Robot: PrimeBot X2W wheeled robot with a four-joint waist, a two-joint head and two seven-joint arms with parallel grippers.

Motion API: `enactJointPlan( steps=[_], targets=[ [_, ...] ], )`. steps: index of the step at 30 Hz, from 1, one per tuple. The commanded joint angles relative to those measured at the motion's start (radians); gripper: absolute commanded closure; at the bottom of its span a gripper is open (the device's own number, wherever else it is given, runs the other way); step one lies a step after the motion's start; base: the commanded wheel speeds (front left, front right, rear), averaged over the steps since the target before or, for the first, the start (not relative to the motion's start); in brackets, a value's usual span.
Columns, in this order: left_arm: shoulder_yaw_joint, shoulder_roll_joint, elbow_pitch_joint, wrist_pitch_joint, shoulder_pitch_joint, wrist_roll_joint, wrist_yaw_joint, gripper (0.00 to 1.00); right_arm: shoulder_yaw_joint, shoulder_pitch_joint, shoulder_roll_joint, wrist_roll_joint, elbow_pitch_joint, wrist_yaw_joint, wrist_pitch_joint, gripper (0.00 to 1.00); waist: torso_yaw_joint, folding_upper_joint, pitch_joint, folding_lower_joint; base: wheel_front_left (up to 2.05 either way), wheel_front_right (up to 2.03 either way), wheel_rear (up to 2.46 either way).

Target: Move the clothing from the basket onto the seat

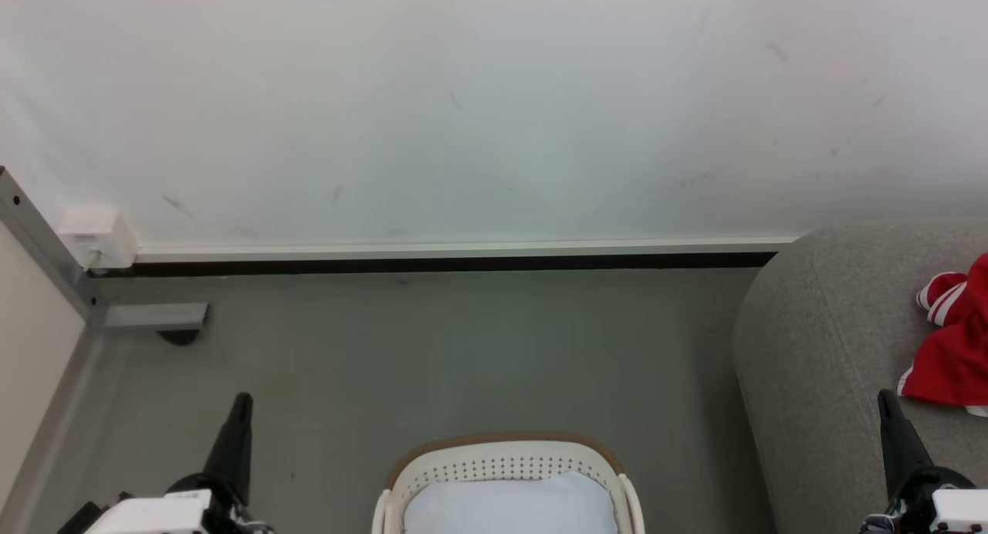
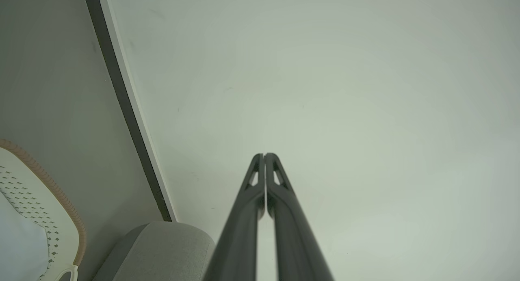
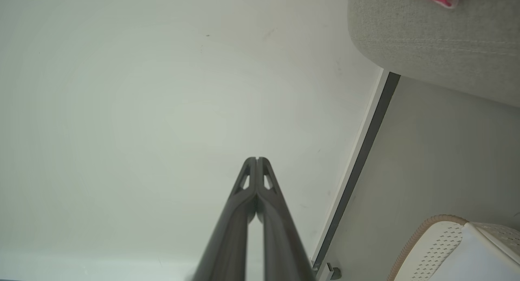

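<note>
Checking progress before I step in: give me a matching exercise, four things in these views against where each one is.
1 red clothing
2 laundry basket
3 grey sofa
4 pale lining cloth

A inside the basket
B on the floor, bottom centre of head view
C on the sofa
D standing right of the basket

Pairs: 1-C, 2-B, 3-D, 4-A.
</note>
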Motion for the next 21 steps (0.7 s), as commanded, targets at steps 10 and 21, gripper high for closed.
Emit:
enactJointPlan(
  steps=[10, 21],
  targets=[
    [0.002, 0.007, -0.004, 0.004, -0.008, -0.014, -0.007, 1.00, -0.005, -0.012, 0.002, -0.003, -0.006, -0.002, 0.002, 1.00, 0.000, -0.0001, 0.000, 0.0000, 0.00, 0.00, 0.00],
    [0.002, 0.007, -0.004, 0.003, -0.008, -0.014, -0.007, 1.00, -0.006, -0.012, 0.003, -0.003, -0.006, -0.002, 0.002, 1.00, 0.000, -0.0001, 0.000, 0.0000, 0.00, 0.00, 0.00]
  ],
)
